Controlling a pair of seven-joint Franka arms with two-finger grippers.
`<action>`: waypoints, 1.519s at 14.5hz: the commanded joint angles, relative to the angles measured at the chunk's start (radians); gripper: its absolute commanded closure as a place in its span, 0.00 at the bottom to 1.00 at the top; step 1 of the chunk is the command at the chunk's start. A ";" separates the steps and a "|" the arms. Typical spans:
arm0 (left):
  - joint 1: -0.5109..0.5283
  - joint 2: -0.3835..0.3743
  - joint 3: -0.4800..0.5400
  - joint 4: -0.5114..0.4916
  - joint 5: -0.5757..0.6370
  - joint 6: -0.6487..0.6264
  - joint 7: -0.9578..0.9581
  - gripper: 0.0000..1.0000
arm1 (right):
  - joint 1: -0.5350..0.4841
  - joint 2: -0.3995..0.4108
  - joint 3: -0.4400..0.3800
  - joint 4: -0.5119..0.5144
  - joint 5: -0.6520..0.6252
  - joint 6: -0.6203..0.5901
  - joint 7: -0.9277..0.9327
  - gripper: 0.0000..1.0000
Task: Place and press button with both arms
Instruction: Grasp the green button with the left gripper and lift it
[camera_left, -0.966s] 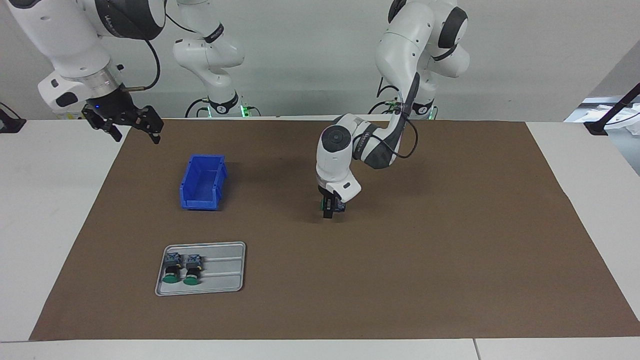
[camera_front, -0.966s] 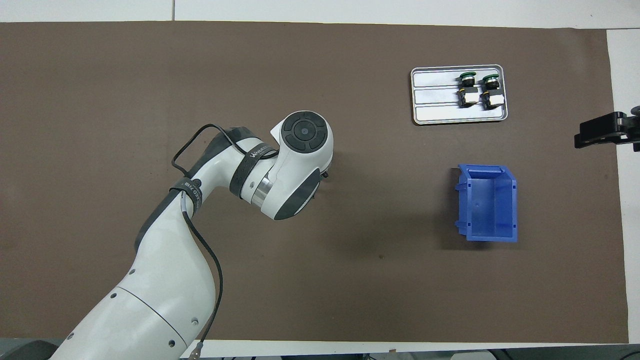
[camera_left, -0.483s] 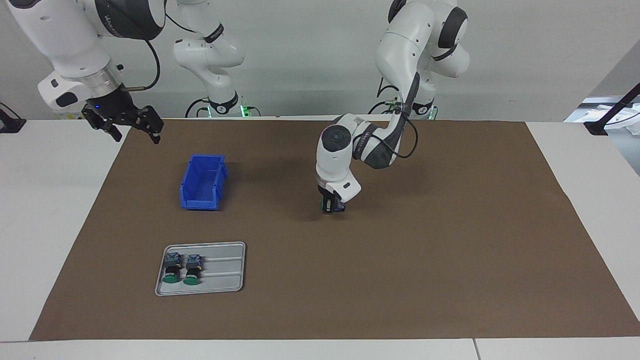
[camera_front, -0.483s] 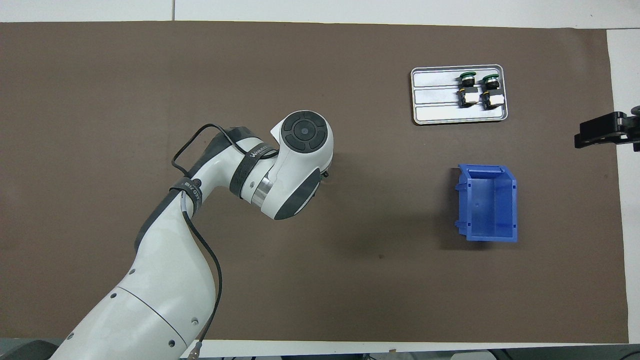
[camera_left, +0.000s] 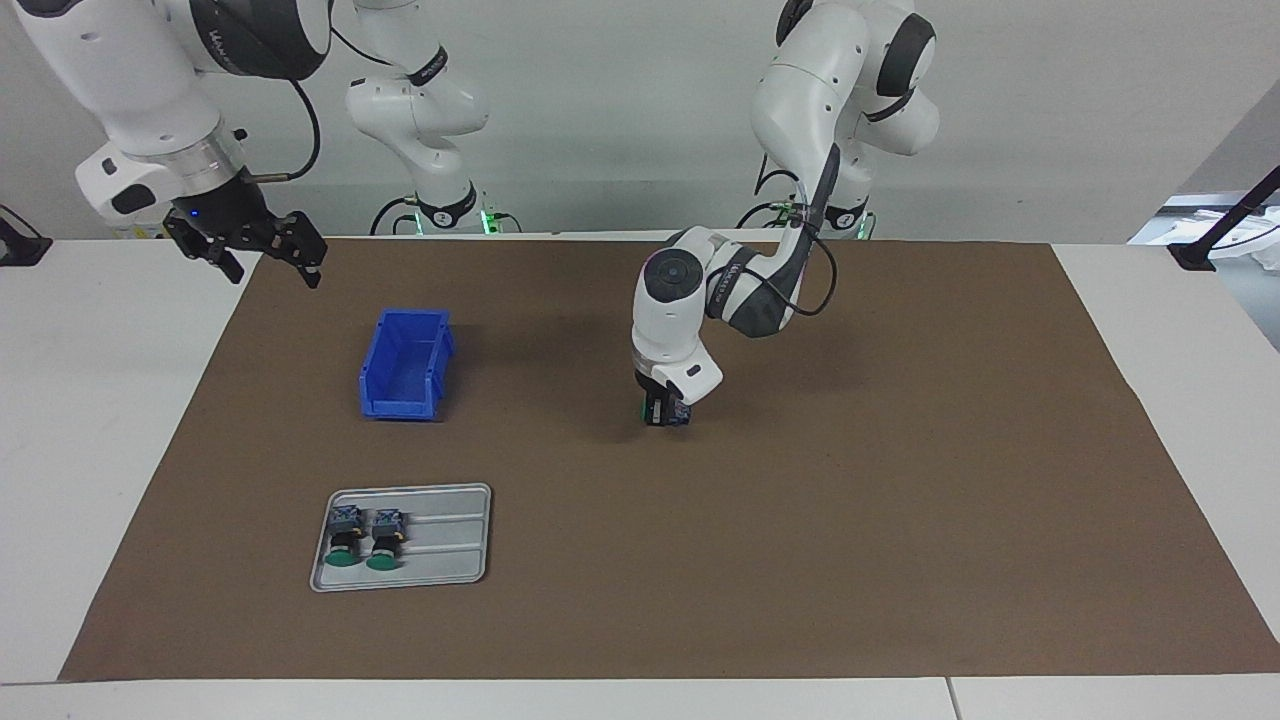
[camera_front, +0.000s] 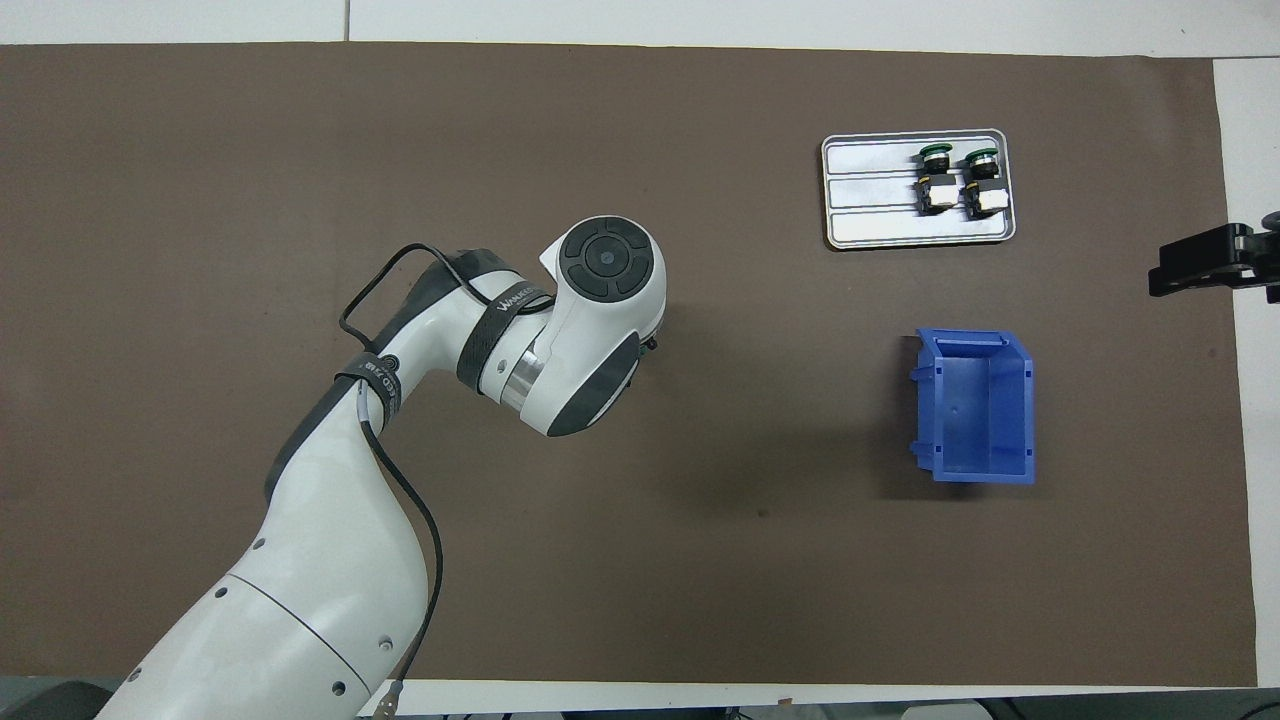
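Note:
The button (camera_left: 680, 412) lies on its side at the middle of the brown mat, green cap toward the right arm's end, grey-blue body toward the left arm's end. My left gripper (camera_left: 660, 412) points straight down and is shut on it; whether the button still touches the mat I cannot tell. In the overhead view the left wrist (camera_front: 600, 320) hides both gripper and button. My right gripper (camera_left: 272, 272) waits open in the air over the mat's edge at the right arm's end, holding nothing.
A grey tray (camera_left: 460, 560) at the right arm's end carries two more green-capped buttons (camera_left: 345, 540) (camera_left: 383, 540) lying side by side. A blue bin (camera_left: 405, 365) stands nearer to the robots than the tray. Two slimmer white arms stand at the back.
The left gripper's fingers have closed in around the button, and their tips sit about as high as a second ago. The right arm has not moved.

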 joint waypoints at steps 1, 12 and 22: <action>-0.003 -0.028 0.014 0.009 0.010 -0.012 0.001 0.96 | -0.008 -0.010 0.005 -0.011 0.002 -0.004 -0.018 0.02; 0.155 -0.273 0.014 -0.184 -0.134 -0.012 0.249 0.98 | -0.006 -0.010 0.005 -0.011 0.002 -0.004 -0.018 0.02; 0.299 -0.351 0.015 -0.341 -0.731 0.023 0.721 0.98 | -0.006 -0.012 0.005 -0.011 0.002 -0.004 -0.018 0.02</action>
